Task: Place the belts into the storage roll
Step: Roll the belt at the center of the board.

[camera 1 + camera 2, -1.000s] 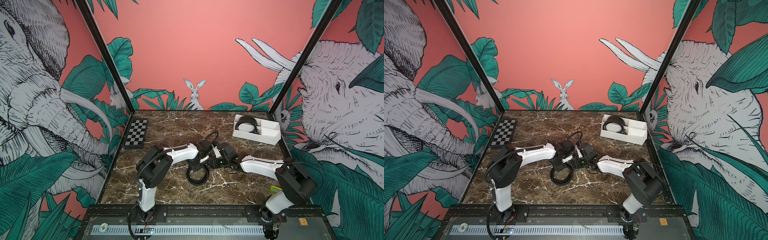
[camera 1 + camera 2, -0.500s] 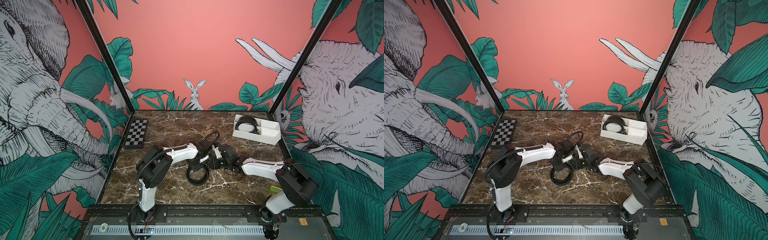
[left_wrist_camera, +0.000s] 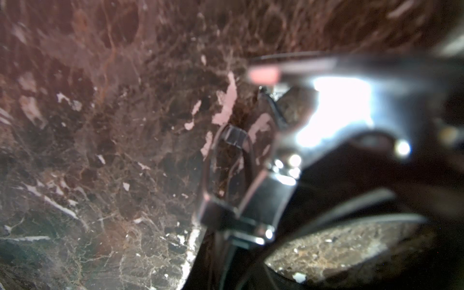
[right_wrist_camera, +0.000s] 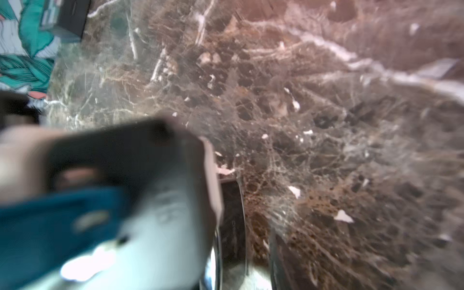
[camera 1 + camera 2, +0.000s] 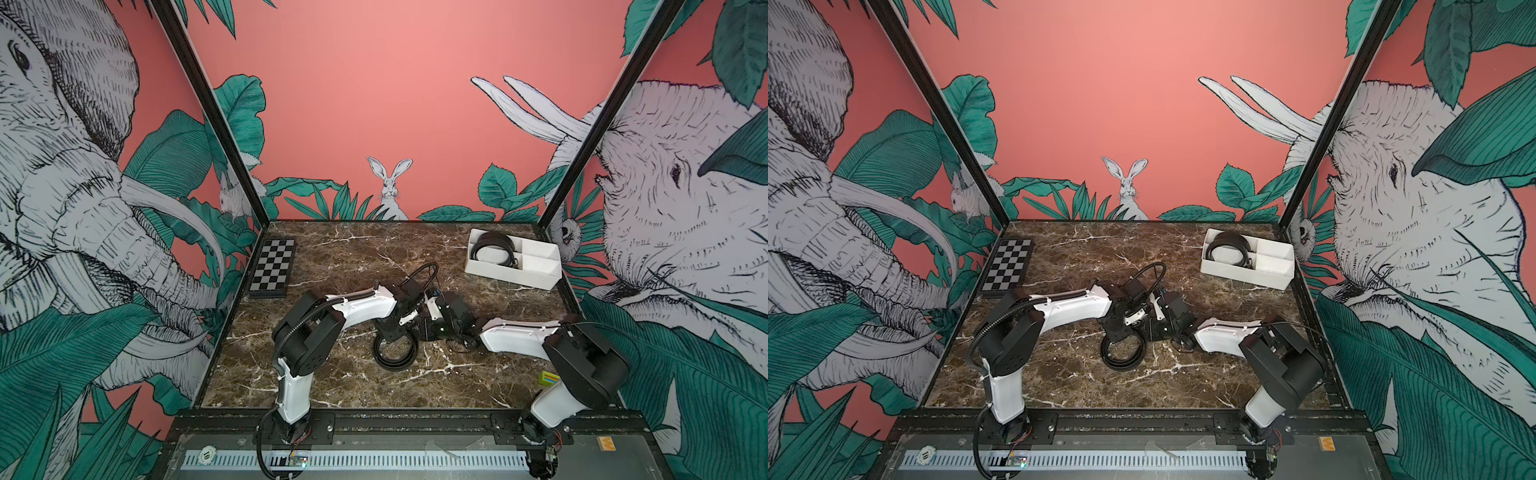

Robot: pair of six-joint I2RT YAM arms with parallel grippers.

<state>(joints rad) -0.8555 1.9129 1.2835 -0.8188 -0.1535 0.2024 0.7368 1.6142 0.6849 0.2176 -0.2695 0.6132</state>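
Bright, even light in both top views; wrist views blurred, close parts unfocused, with white glare.

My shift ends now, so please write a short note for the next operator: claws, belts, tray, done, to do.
Left claw: low at the table belt, grip unclear.
Right claw: beside it, state unclear.
Tray: back right, tray belt coiled in one end compartment.
Done: one belt stored.
To do: table belt; no third belt visible.

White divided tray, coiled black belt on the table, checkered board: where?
White plastic divided tray (image 5: 511, 275): top view, back right.
Coiled black belt (image 5: 392, 365): top view, near the table's centre.
Black-and-grey checkered board (image 5: 272, 268): top view, back left.
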